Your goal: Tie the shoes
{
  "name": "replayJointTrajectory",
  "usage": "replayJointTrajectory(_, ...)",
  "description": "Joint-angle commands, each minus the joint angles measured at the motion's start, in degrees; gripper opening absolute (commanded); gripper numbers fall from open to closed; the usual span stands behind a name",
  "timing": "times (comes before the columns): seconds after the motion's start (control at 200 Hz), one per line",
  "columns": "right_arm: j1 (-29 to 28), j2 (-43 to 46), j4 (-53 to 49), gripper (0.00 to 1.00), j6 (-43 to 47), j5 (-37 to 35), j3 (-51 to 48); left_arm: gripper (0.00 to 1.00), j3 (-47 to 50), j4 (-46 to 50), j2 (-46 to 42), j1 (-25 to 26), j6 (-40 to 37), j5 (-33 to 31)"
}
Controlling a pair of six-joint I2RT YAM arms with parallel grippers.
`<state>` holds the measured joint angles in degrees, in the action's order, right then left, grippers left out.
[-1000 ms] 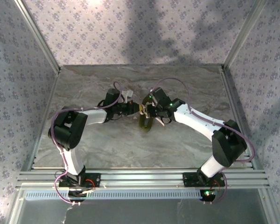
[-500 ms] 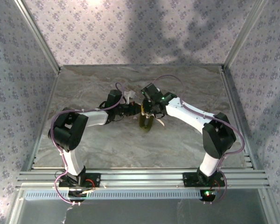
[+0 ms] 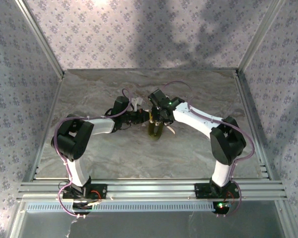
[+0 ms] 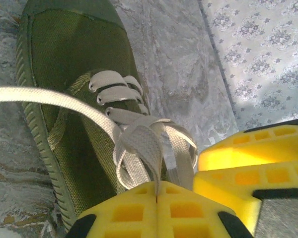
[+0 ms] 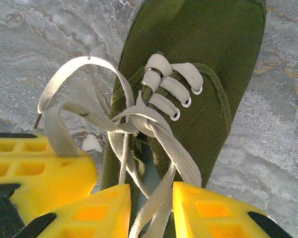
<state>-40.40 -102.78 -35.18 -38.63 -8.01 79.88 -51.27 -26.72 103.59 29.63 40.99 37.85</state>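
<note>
While the left gripper (image 4: 156,198) has its yellow fingers pressed fully together on one strand of the laces (image 4: 139,148), the right gripper (image 5: 151,191) stands partly open. Two flat strands run down through the gap between its fingers, and as far as I can see they are not pinched.

The shoe (image 3: 155,131) lies in the middle of the table (image 3: 114,153). Both grippers meet over its far end, and its toe seems to point to the far edge.

I judge that the knot is in the making. The laces already cross and wrap each other just above the top eyelets, and one wide loop (image 5: 79,64) stands out to the side, but no finished bow is there yet. The next move probably calls for the right gripper to close on the strand between its fingers. Then the two arms must pull apart evenly, so the crossing becomes tight. Nothing holds the shoe down, so a strong pull could drag or tip it.

The shoe is of olive-green canvas with a fine woven grain, a smoother rounded toe cap and a ribbed rubber edge along the sole. The laces are flat, soft, cream-coloured bands, and they pass through small pale eyelets. The fingers are blocks of yellow plastic with square hollows. The table has a grey surface with a marble pattern.
</note>
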Motion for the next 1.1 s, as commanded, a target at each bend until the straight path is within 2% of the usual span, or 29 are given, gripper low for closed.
replayJointTrajectory(0.0,0.37,-1.31,-1.50,0.30,-0.81,0.79,1.94,0.00,0.49,-1.49,-1.82,-0.28,-0.56,-0.27)
replayJointTrajectory(0.629,1.47,-4.00,-1.83,0.29,-0.51,1.76,3.19,0.00,0.55,-1.40,-1.92,-0.35,-0.52,-0.31)
replayJointTrajectory(0.759,1.47,-3.59,-0.97,0.24,-0.16,2.21,2.93,0.00,0.53,-1.34,-1.99,-0.32,-0.58,-0.32)
replayJointTrajectory(1.094,1.84,1.85,2.92,0.04,2.15,2.55,-0.46,0.00,0.55,-1.08,-2.12,-1.08,-0.10,-0.93)
